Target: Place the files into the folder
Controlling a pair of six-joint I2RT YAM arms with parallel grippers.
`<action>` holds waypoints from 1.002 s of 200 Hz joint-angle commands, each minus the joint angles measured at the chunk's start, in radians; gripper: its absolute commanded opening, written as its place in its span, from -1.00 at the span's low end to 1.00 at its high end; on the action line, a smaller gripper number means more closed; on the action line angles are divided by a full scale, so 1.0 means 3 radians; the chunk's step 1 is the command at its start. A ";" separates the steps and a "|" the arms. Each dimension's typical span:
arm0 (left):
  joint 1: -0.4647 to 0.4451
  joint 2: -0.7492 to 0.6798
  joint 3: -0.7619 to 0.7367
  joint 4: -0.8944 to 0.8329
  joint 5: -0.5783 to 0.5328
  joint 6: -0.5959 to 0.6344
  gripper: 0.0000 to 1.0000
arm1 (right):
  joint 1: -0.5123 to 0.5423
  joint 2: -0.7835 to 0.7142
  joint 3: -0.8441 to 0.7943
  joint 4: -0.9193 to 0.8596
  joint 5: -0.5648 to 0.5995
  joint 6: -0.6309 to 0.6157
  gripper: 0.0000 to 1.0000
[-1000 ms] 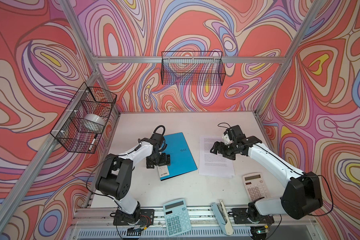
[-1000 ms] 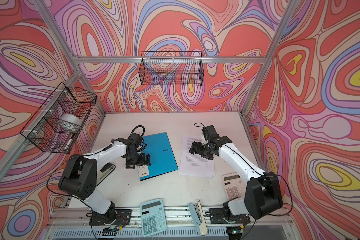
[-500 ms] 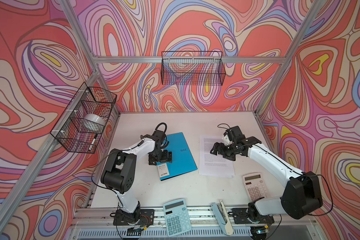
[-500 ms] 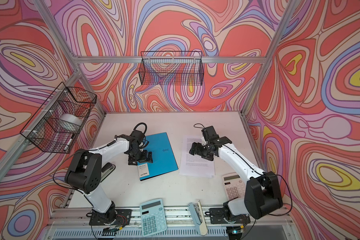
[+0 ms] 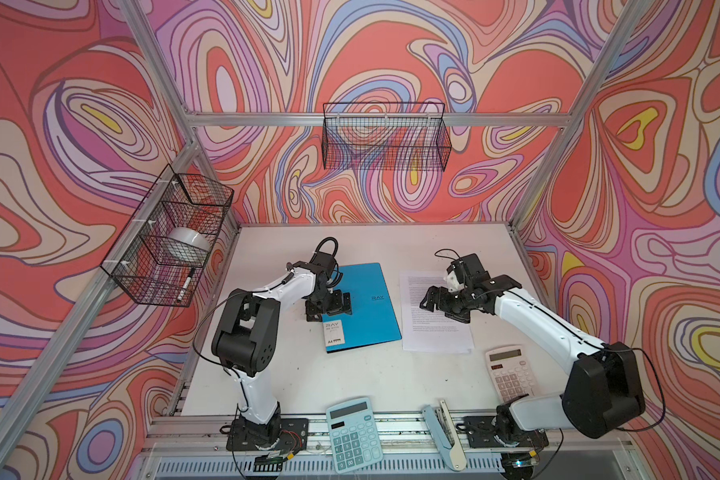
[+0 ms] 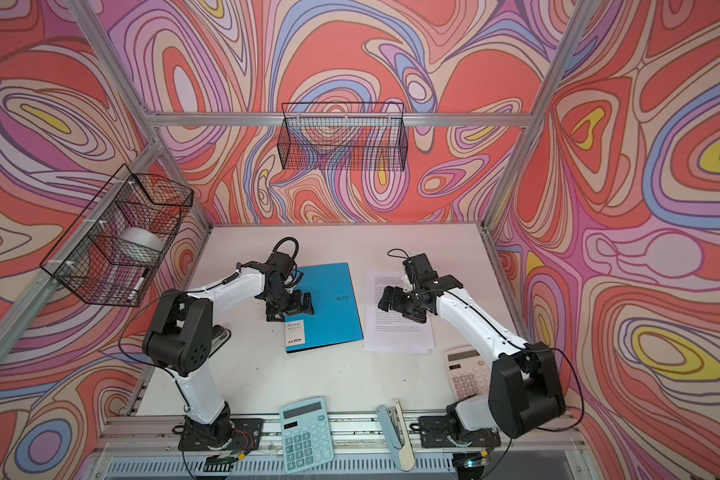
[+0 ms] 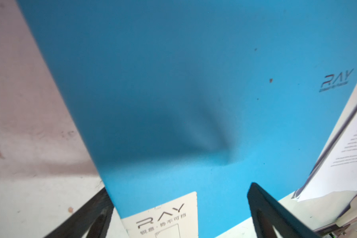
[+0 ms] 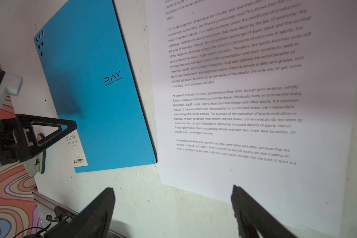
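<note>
The left gripper [image 7: 179, 187] hangs with fingers spread astride the closed blue RAY folder [image 5: 368, 316] at its label sticker [image 7: 163, 216] edge, apparently to open it, while the right gripper [image 8: 172, 189], fingers equally spread, straddles the edge of the printed sheets [image 8: 256, 103] lying just beside the folder.
</note>
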 commanded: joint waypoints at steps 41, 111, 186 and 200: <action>-0.0084 0.0176 0.0345 0.0107 -0.0184 -0.0144 0.99 | 0.0014 0.0128 0.0048 0.0209 -0.0006 0.0017 0.87; -0.0566 -0.0648 0.0155 -0.0114 -0.1754 0.1871 1.00 | 0.0014 0.0257 0.0082 0.0452 0.0085 -0.0143 0.86; -0.1663 -0.0892 -0.0842 0.0580 -0.2626 0.2993 1.00 | 0.0012 0.0374 0.0193 0.0617 0.0195 -0.0086 0.85; -0.1855 -0.0892 -0.0998 0.0791 -0.2824 0.3144 1.00 | 0.0014 0.0380 0.0187 0.0641 0.0189 -0.0065 0.86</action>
